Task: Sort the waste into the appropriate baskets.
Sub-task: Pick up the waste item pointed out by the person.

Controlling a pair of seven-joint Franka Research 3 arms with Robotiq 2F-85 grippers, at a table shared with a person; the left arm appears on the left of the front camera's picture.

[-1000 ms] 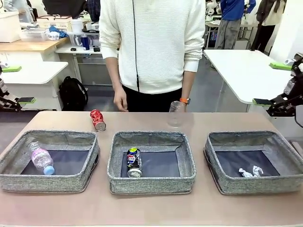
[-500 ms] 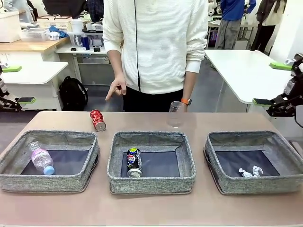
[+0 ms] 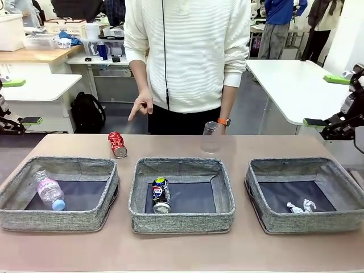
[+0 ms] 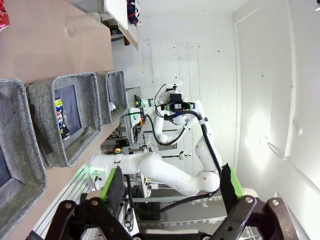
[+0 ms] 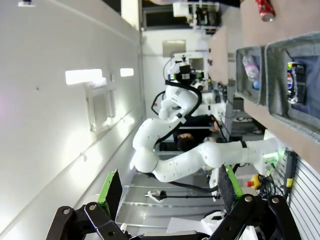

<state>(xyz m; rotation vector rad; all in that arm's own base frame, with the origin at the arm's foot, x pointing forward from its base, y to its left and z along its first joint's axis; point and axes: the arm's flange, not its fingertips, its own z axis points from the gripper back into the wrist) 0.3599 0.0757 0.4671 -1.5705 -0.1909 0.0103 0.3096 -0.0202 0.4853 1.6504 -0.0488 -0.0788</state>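
Observation:
A crushed red can lies on the table behind the left basket. That basket holds a clear bottle with a pink label. The dark can lies in the middle basket, and white scraps lie in the right basket. A clear cup stands behind the middle basket. My left gripper stays open off the table's left end, and my right gripper stays open off its right end. Both hold nothing. The left wrist view has open fingers and the cup.
A person in a white sweater stands at the far edge; one hand points a finger down toward the red can, and the other arm hangs behind the cup. White tables stand to both sides behind my arms.
The person's hand at picture left has risen from the side and now points down with a finger. The person shifted slightly right. Neither arm has moved.

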